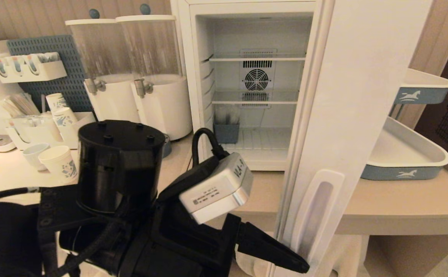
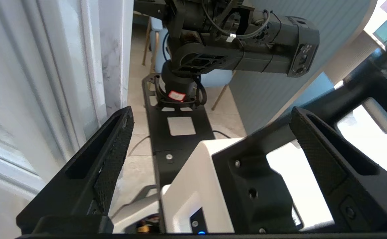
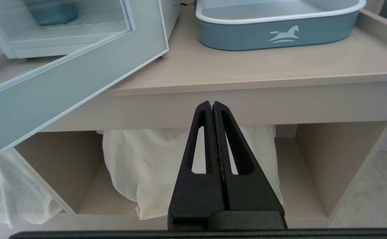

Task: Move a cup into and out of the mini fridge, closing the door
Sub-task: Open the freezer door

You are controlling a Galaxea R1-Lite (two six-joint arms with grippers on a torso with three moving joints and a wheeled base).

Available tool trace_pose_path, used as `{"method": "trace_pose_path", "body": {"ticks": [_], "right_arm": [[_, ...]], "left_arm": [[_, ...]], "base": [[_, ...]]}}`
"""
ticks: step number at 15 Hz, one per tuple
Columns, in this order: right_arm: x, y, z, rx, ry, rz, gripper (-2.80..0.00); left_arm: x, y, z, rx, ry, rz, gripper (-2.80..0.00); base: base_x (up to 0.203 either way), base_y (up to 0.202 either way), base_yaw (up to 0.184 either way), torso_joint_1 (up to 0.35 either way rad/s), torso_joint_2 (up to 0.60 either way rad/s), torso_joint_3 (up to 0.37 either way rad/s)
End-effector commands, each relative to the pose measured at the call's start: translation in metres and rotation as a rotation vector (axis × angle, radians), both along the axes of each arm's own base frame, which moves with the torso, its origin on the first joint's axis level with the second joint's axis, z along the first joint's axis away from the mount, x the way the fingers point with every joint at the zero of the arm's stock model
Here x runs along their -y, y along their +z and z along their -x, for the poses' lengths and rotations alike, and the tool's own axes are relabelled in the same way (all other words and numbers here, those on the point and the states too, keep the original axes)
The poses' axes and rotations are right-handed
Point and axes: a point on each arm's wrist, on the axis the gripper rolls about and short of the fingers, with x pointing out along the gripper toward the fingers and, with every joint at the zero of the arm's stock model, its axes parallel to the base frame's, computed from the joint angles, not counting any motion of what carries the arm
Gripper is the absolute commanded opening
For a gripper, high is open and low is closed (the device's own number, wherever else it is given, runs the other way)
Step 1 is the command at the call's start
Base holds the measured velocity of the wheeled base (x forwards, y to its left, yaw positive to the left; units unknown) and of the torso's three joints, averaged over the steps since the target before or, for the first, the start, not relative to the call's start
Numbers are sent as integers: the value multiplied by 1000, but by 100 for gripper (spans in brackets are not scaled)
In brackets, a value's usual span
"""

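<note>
The mini fridge [image 1: 254, 88] stands open on the beige counter [image 1: 393, 207], its door [image 1: 358, 115] swung out toward the robot, and no cup is on its wire shelves; only a small blue-grey bin [image 1: 226, 132] sits on the fridge floor. The layered white paper cup [image 1: 59, 161] with blue print waits on the counter well to the left of the fridge, beside a white mug [image 1: 33, 153] and in front of two drink dispensers [image 1: 131, 77]. The left gripper [image 2: 210, 132] has its fingers spread wide and holds nothing; in the head view the right gripper's tip is just beside the door, near the recessed handle [image 1: 316, 215]. The right gripper [image 3: 212, 109] is pressed fully shut, empty, parked low in front of the counter's open shelf with a white cloth bag [image 3: 166, 166]. Judging by this, the door has been opened and the cup must be fetched next: the left arm needs to swing toward the cup and close on its wall without crushing it. Two blue-and-white trays [image 1: 404, 157] stand to the fridge's right.
</note>
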Motion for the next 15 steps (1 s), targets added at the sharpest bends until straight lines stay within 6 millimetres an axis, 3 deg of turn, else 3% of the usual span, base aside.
{"method": "trace_pose_path", "body": {"ticks": [1, 2, 3, 5, 10, 12, 15], "right_arm": [[0, 0, 0, -1, 0, 0, -280], [0, 0, 0, -1, 0, 0, -280], [0, 0, 0, -1, 0, 0, -280], [0, 0, 0, -1, 0, 0, -280], [0, 0, 0, 1, 0, 1, -280], [0, 0, 0, -1, 0, 1, -280], [0, 0, 0, 0, 0, 1, -280]], "left_arm": [[12, -3, 2, -15, -16, 4, 0], [21, 0, 10, -20, -29, 25, 0], [18, 2, 16, -24, -15, 42, 0], [-6, 13, 34, -27, 1, 85, 0], [-56, 12, 57, -26, 55, 113, 0], [-57, 8, 47, -32, 100, 99, 0], [-35, -5, 23, -50, 127, 53, 0]], "base": [[0, 0, 0, 0, 0, 0], [0, 0, 0, 0, 0, 0], [0, 0, 0, 0, 0, 0], [0, 0, 0, 0, 0, 0], [0, 0, 0, 0, 0, 0], [0, 0, 0, 0, 0, 0], [0, 0, 0, 0, 0, 0]]}}
